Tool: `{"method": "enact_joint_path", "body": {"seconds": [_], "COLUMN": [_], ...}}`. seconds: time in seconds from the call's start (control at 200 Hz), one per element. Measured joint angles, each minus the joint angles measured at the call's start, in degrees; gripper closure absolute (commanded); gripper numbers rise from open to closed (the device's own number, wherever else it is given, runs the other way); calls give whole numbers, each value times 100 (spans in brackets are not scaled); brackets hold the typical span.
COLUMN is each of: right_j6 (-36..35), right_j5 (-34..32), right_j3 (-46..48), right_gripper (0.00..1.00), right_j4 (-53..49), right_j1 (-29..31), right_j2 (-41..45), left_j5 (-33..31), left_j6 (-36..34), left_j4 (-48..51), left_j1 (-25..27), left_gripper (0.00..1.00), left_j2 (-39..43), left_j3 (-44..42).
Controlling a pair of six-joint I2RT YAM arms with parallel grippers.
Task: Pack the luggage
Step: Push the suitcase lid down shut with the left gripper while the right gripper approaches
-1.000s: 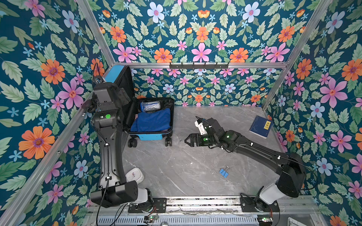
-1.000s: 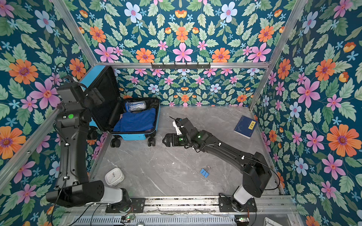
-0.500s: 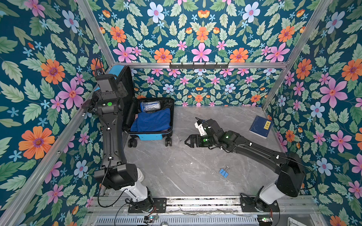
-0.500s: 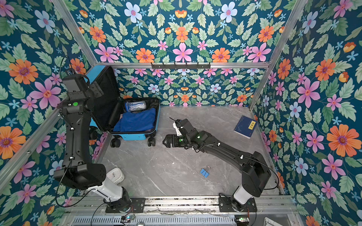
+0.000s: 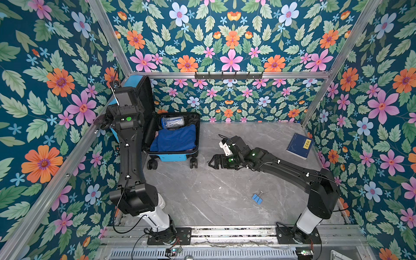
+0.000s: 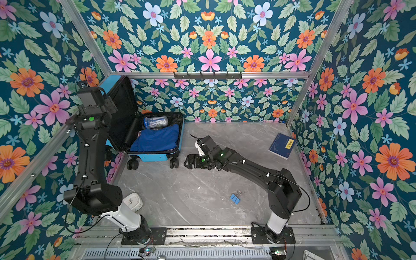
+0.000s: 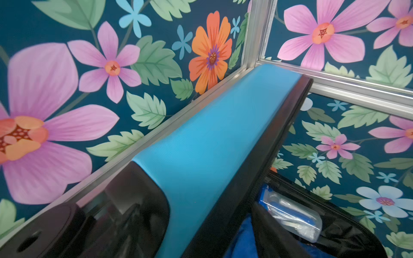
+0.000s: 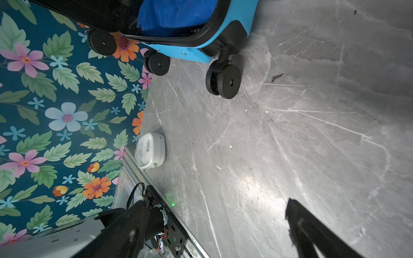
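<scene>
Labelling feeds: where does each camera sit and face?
Top views: high above the front, looking down on the table, left arm, right arm, open luggage.
Left wrist: raised, facing the lid's blue edge and wall; one finger shows.
Right wrist: low, facing the wheels and white dial device; both fingers show.
All share the luggage.

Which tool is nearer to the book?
Right. The right tool sits low between the luggage and the book, apart from both. The left tool is up at the luggage lid, on the luggage's far side from the book.
</scene>
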State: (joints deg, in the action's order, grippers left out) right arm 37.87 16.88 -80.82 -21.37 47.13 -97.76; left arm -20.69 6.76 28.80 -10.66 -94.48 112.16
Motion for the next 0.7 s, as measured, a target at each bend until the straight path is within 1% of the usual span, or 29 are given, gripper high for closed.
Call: {"method": "enact_joint_path", "body": {"seconds": [0.185, 0.41, 0.54, 0.6, 0.7], "right_j6": [81, 85, 68, 68, 66], "right_j5": [-24, -61, -66, -96, -114], "right_j3": [11, -114, -190, -201, -249], "right_gripper": [3, 3, 3, 3, 3], "right_j4": [0, -28, -52, -57, -96], "right_j1": [4, 7, 7, 7, 7], "right_j2": [-44, -136, -168, -184, -227], "left_j5": [175, 422, 772, 1058, 1974], "left_j6": [61, 166, 341, 435, 634], "left_j4": [-501, -1233, -1462, -1600, -1665], "left_j1": [72, 522, 802, 990, 1390], "left_gripper": [26, 25, 25, 24, 22], "left_j2": [116, 708, 962, 1145, 1515], "left_j3": [-398, -1425, -1862, -2151, -2634]}}
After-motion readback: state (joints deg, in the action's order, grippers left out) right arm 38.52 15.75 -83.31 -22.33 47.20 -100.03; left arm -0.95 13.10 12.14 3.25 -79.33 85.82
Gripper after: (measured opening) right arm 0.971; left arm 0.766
